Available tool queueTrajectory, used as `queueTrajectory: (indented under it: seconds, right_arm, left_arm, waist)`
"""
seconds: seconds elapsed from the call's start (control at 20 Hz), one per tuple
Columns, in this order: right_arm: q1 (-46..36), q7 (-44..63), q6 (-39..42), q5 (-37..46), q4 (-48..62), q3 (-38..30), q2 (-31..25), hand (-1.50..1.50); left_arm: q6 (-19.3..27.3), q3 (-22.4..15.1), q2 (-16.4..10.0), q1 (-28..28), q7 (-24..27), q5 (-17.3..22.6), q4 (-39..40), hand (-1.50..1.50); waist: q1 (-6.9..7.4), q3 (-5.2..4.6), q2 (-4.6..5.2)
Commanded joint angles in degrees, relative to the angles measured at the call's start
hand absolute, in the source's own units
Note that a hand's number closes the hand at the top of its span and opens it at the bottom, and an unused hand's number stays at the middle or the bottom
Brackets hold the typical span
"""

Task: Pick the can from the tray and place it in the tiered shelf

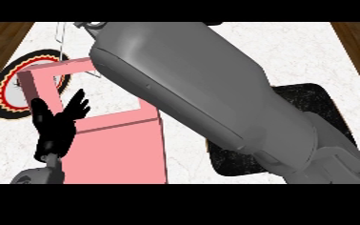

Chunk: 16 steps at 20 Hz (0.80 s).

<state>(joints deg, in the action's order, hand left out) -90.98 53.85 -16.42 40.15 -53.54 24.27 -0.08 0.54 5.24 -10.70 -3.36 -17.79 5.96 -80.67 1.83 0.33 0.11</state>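
Note:
The pink tiered shelf (119,148) stands at the lower left of the head view, its open frame reaching up to the far left. My left hand (56,124) is open in front of it, fingers straight and pointing up. My right forearm (197,86) crosses the view from the lower right to the upper left and hides much of the scene; its hand does not show. The black tray (320,107) lies at the right, partly under that forearm. No can shows on the tray's visible part. A small pale piece (91,25) peeks out at the forearm's far end; I cannot tell what it is.
A round plate (13,88) with a black, red and yellow rim lies at the left edge, partly behind the shelf. The white marbled counter (295,47) spreads out at the upper right. Wooden strips border the counter at both top corners.

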Motion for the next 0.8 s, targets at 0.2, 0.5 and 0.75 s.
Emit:
queueTrajectory:
  seconds: [0.2,0.5,0.75]
  right_arm:
    - [-2.75,-8.36,-6.91,-1.94,13.17,-2.23,0.08,1.5]
    - [-3.51,-12.45,-10.63,-4.84,16.37,0.49,0.08,1.5]
    - [-3.7,-16.69,-11.17,-5.93,18.02,-1.3,0.08,1.5]
  left_arm:
    - [-0.62,-1.28,1.24,-3.33,-1.73,-0.29,3.36,0.0]
    - [0.03,-1.27,2.01,-3.28,-2.13,-0.5,2.77,0.0]
    - [-2.95,-0.15,0.71,-1.72,0.07,0.73,4.56,0.0]
  waist:
    - [-0.01,-0.46,0.52]
    - [0.62,-0.47,0.52]
    - [-0.08,-0.45,0.39]
